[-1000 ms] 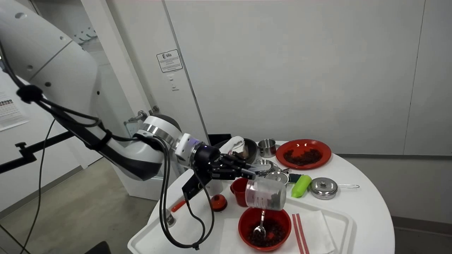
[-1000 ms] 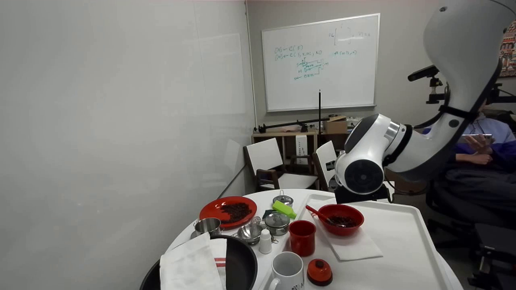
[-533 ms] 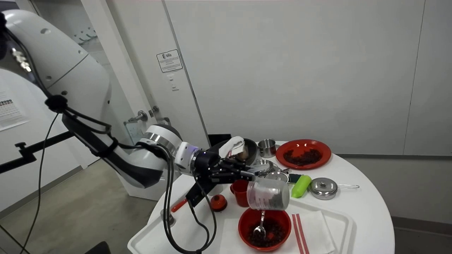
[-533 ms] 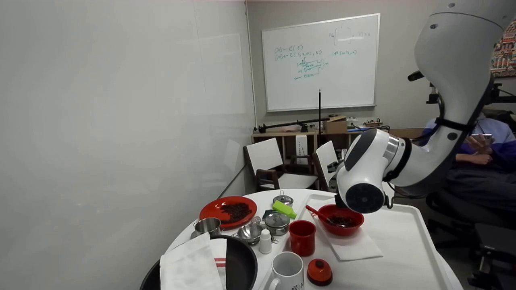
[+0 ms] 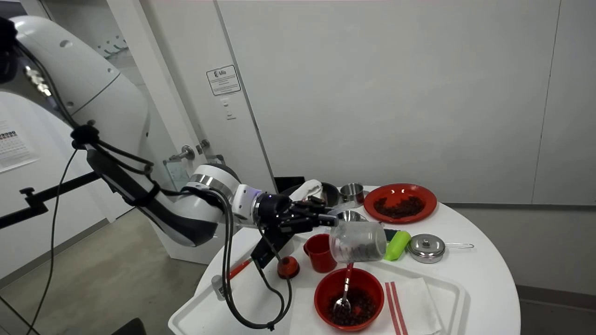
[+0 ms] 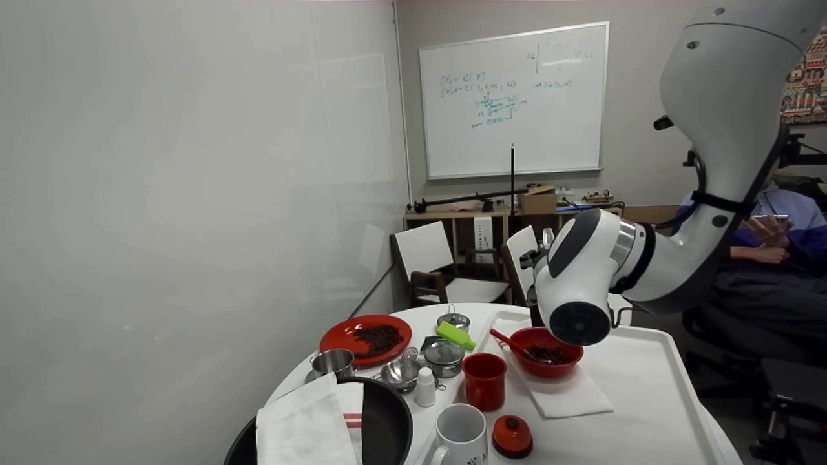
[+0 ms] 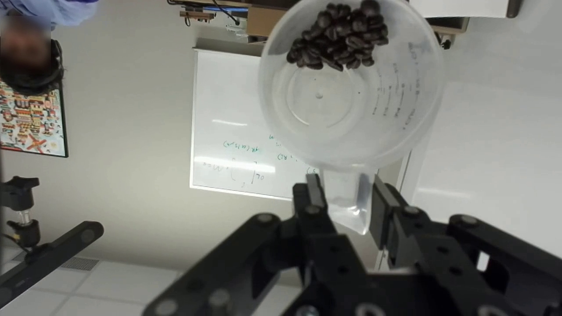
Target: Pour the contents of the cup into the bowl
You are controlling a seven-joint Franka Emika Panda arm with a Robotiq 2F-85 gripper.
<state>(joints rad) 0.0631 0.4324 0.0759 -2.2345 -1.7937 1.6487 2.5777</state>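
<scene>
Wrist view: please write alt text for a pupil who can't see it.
A black gripper holds a clear measuring cup by its handle, with dark beans inside, near the picture's top. Behind, a whiteboard appears upside down.

In an exterior view the camera looks down past the bowl (image 5: pixel 326 286) toward a wall (image 5: pixel 396 93). In an exterior view the camera faces the whiteboard (image 6: pixel 517 145), the red mug (image 6: pixel 484 387) nearer than the bowl. Both exterior views sit well back, sharing bowl and red mug. The wrist view looks close into the cup (image 7: pixel 347 140), whiteboard upside down beyond.
</scene>
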